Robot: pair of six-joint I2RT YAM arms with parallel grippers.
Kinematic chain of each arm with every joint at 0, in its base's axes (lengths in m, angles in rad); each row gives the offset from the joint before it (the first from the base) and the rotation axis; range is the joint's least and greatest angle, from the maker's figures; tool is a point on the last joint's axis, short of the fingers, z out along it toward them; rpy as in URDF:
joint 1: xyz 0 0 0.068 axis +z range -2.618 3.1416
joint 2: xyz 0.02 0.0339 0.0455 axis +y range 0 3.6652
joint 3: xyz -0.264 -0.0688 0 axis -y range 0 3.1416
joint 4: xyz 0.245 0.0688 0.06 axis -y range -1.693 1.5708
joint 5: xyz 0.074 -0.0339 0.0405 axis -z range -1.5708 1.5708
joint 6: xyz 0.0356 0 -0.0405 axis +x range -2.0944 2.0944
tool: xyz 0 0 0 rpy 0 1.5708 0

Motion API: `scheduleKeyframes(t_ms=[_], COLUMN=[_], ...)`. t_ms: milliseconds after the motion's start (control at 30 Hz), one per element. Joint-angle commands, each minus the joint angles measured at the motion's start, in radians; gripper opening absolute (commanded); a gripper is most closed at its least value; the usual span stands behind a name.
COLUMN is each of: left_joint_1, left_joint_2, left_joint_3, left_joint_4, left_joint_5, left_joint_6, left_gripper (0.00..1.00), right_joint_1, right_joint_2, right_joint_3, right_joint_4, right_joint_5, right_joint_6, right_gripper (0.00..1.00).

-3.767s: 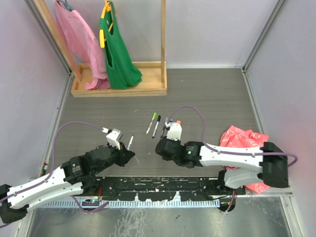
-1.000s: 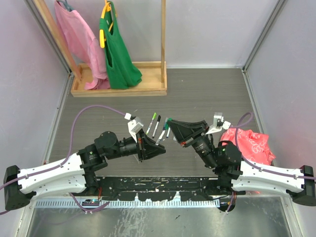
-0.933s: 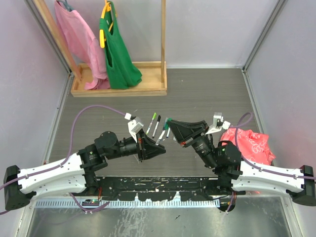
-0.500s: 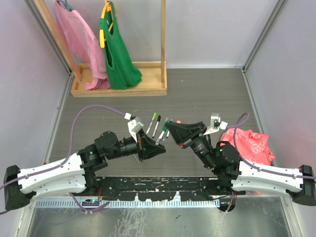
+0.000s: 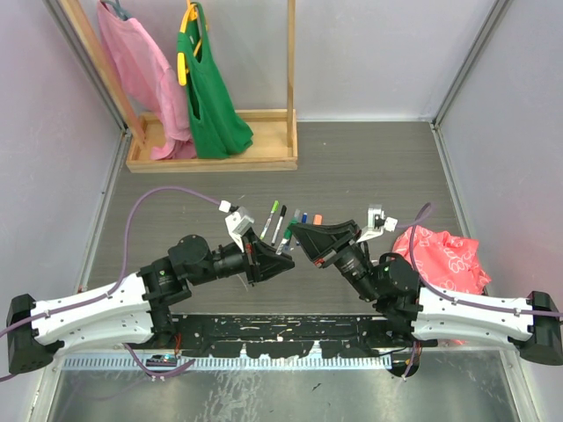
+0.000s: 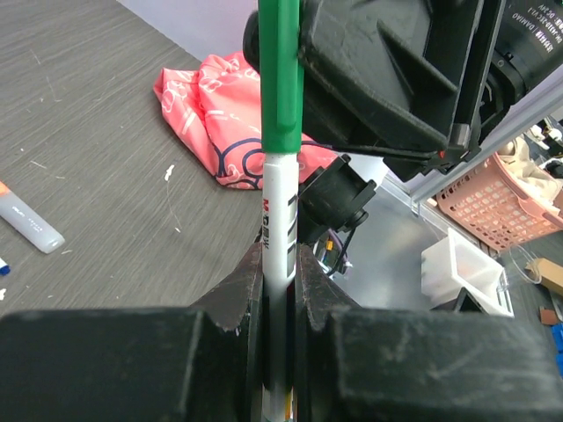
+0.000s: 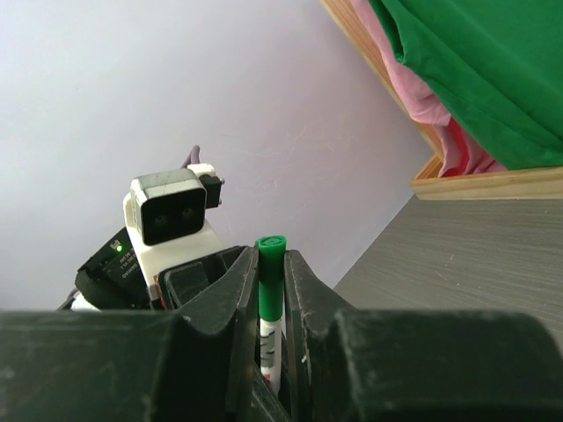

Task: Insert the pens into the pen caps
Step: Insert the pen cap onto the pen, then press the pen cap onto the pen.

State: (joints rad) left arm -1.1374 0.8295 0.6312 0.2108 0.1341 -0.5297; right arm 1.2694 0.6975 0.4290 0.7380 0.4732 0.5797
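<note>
Holding one pen by its white barrel, the left gripper has its jaws closed tight on it, raised above the table in front of the wooden rack and off that rack's right end. The right gripper is clamped likewise on the green cap, which sits in line on the barrel's end with no gap showing. Writing: red marks and black bars on the held barrel, too small to read; any print on a loose orange-ended marker, unreadable; white lettering on the right arm's black housing, blurred. A light-green-ended pen and a black-ended pen lie side by side between the grippers and the rack, with a blue end just right of them. Edges: a pink patterned bag lies well right of the rack by the right wall; grey boards run from the rack's right end to that wall.
</note>
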Motion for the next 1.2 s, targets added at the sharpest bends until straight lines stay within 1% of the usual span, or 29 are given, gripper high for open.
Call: scheduleKeyframes(t_ms=[0,133,233,333,533,733,867,967,1167], left_joint_1=[-0.002,-0.002,-0.003,-0.003,-0.002,-0.002,-0.002,-0.002,-0.002], left_joint_2=[-0.043,-0.041,-0.035,-0.029,-0.026,-0.025,-0.011,0.000,0.004], left_joint_3=[0.013,0.022,0.029,0.030,0.029,0.032,0.040,0.046,0.056], left_joint_4=[0.114,0.106,0.099,0.092,0.073,0.052,0.046,0.045,0.049], left_joint_5=[-0.058,-0.066,-0.067,-0.062,-0.040,0.008,0.054,0.083,0.128], left_joint_6=[0.023,0.030,0.033,0.033,0.030,0.029,0.028,0.023,0.023], left_gripper=[0.00,0.00,0.00,0.00,0.00,0.00,0.00,0.00,0.00], right_joint_1=[0.005,0.004,0.005,0.005,0.005,0.005,0.004,0.004,0.003], right_joint_2=[0.017,0.031,0.023,-0.019,-0.144,-0.217,-0.184,-0.155,-0.107], right_joint_3=[-0.020,-0.024,-0.023,-0.020,0.005,0.064,0.157,0.202,0.261], right_joint_4=[0.029,0.023,0.003,-0.045,-0.197,-0.319,-0.420,-0.440,-0.491], right_joint_5=[-0.029,-0.052,-0.063,-0.043,0.005,0.018,0.004,-0.018,0.000], right_joint_6=[0.037,0.043,0.038,0.026,-0.017,-0.059,-0.083,-0.095,-0.105], right_gripper=[0.01,0.09,0.18,0.28,0.44,0.50,0.57,0.64,0.66])
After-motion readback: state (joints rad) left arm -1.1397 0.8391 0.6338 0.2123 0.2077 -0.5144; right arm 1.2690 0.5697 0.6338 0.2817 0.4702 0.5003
